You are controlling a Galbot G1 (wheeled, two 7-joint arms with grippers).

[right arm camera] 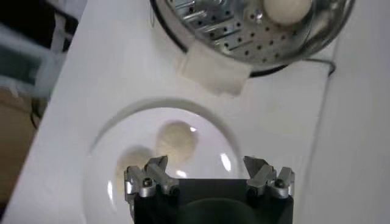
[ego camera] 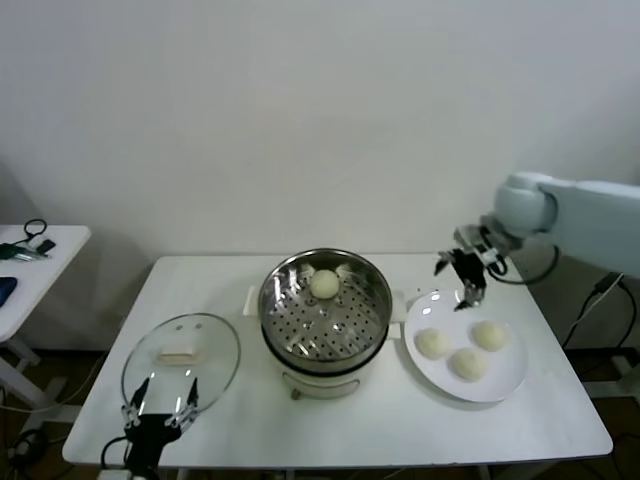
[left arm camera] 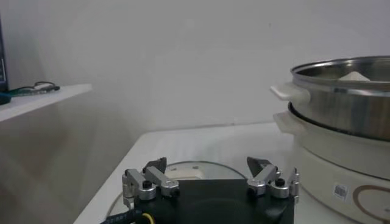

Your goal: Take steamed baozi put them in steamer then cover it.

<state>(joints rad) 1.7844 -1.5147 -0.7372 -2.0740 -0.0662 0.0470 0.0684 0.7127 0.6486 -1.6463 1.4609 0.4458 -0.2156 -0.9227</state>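
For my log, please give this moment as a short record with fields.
steamer: table centre, uncovered
baozi in steamer: one
baozi on plate: three, on the white plate on the robot's right
cover: flat on the table, left of the steamer
right pincer: open, empty, above the plate's far edge
left pincer: open, empty, at the cover's near edge

A bare test room, not a kitchen. A white desk stands against a blank wall. Scissors and small tools lie on a side table.
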